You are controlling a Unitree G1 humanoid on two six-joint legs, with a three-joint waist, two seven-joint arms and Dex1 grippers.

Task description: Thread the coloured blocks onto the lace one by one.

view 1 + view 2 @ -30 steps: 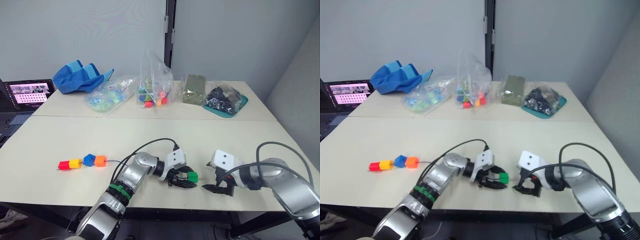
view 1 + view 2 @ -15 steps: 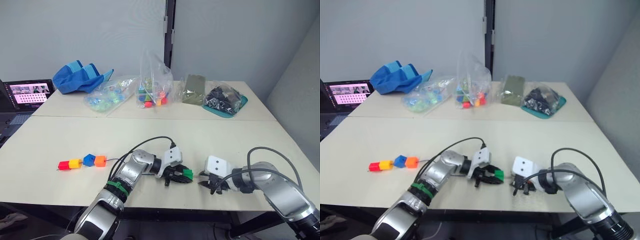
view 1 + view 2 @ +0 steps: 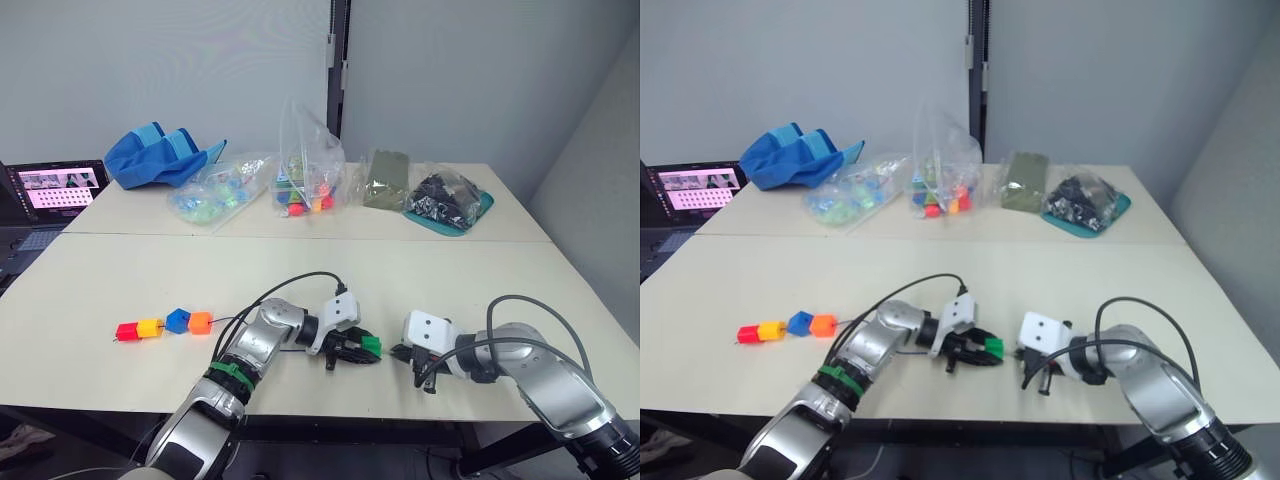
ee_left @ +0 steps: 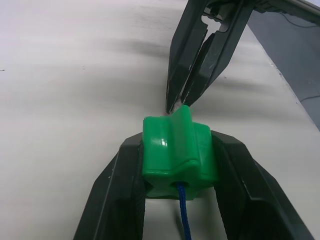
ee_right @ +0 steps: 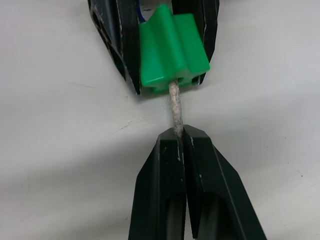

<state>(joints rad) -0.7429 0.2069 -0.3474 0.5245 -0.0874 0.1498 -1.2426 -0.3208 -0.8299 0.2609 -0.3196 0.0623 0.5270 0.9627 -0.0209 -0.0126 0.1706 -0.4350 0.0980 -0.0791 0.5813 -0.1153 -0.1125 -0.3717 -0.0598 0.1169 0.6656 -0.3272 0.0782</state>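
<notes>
Two grippers meet head-on over the green block (image 5: 172, 52), and the coming pull turns on that line. The right gripper (image 5: 179, 134) is pinched fully closed on the pale stiff tip (image 5: 175, 107) of the lace (image 4: 184, 215), which pokes out of the block's near face straight toward it. The left gripper (image 4: 177, 172) clamps the green block by its two sides, with the dark blue cord entering the opposite face. So the lace's axis runs through the block from left gripper to right gripper, and drawing the tip directly away from the block looks like the clean move. Well to the left of the green block, on the left arm's side, the red (image 3: 127, 329), yellow (image 3: 149, 326), blue (image 3: 178, 320) and orange (image 3: 200, 321) blocks lie in a row, probably already strung, though the cord is too thin to trace.
</notes>
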